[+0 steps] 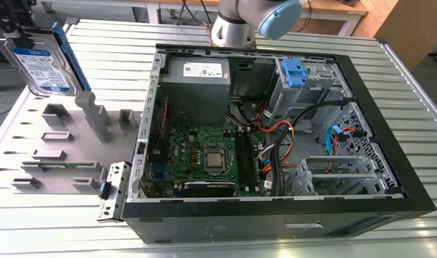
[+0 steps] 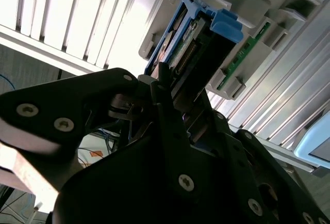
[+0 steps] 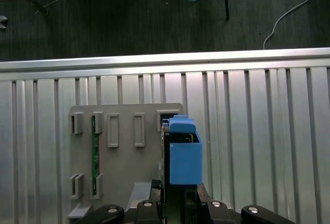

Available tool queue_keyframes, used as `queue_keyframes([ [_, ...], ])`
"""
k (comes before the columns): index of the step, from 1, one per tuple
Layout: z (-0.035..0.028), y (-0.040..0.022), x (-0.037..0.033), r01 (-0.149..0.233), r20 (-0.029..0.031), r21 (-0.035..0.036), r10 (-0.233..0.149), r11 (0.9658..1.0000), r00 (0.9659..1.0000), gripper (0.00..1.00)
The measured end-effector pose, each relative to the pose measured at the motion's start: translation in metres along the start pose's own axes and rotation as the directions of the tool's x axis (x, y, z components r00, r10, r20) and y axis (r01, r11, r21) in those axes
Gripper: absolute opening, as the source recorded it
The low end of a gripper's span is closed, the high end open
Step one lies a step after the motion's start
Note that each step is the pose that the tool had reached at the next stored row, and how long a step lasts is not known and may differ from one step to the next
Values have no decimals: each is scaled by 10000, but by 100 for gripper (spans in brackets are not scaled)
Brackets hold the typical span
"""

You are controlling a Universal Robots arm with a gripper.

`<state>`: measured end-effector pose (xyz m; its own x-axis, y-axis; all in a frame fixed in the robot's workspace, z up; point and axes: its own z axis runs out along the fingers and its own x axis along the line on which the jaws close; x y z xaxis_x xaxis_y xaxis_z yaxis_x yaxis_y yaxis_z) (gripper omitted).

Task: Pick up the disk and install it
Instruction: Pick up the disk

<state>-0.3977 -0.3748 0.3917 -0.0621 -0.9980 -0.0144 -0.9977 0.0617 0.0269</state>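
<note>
Silver rectangular hard disk with blue plastic side rails (image 1: pixel 42 67) on edge over grey slotted fixture plate (image 1: pixel 31 140), at the exterior view's left, on slatted aluminium table (image 1: pixel 405 80). Black gripper (image 2: pixel 178 87): jaws clamped on disk's flat faces.

An open black computer case (image 1: pixel 276 217) lies on a slatted aluminium table (image 1: pixel 412 80). Inside it are a green motherboard (image 1: pixel 203 145) with a bare processor (image 1: pixel 214 159), a grey power supply (image 1: pixel 198 80), a blue plastic bracket (image 1: pixel 293 72) in the drive cage, and orange and black cables (image 1: pixel 279 140). Toward the exterior view's left, a grey fixture plate (image 1: pixel 31 134) holds a green memory module (image 1: pixel 57 164).
</note>
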Motion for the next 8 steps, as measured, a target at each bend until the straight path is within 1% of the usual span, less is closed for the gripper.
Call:
queue_keyframes([
  [4, -22, 0, -1, 0, -1, -1, 0, 10000, 10000, 35],
  [8, -62, 2, -2, 0, -1, -1, 0, 10000, 10000, 35],
])
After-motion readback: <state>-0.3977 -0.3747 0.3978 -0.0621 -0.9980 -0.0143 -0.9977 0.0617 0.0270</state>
